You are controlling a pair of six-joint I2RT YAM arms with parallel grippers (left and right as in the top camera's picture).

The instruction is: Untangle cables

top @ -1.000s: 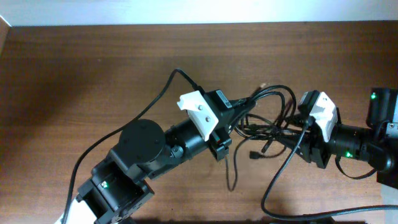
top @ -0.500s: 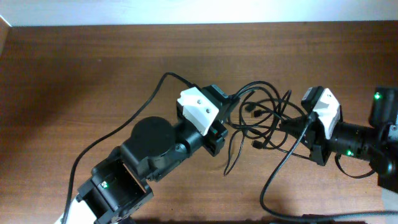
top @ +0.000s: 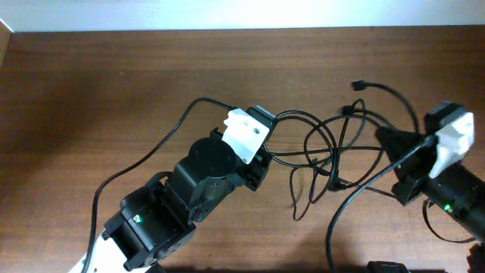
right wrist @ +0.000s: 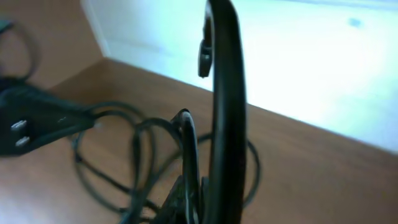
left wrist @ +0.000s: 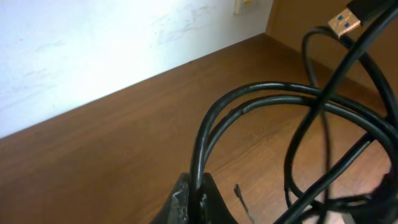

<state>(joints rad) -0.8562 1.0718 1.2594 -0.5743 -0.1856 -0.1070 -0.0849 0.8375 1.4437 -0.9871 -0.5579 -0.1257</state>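
Note:
The cables are thin black cords, drawn into loose crossing loops between my two grippers above the brown table. My left gripper is shut on a black cord; in the left wrist view its fingers pinch the cord where it rises and arcs right. A gold-tipped plug hangs at that view's top right. My right gripper is shut on a thin cord, which shows between its fingers. A plug end sticks up at the back. A loop of cord hangs toward the front.
The arms' own thicker black cables run over the table at the left and at the front right. A white wall borders the table's far edge. In the right wrist view a blurred thick cable crosses close in front.
The right gripper has shut on a cord and pulled away to the right. The left arm has drawn back slightly left. The tight bundle has spread into wider loops.

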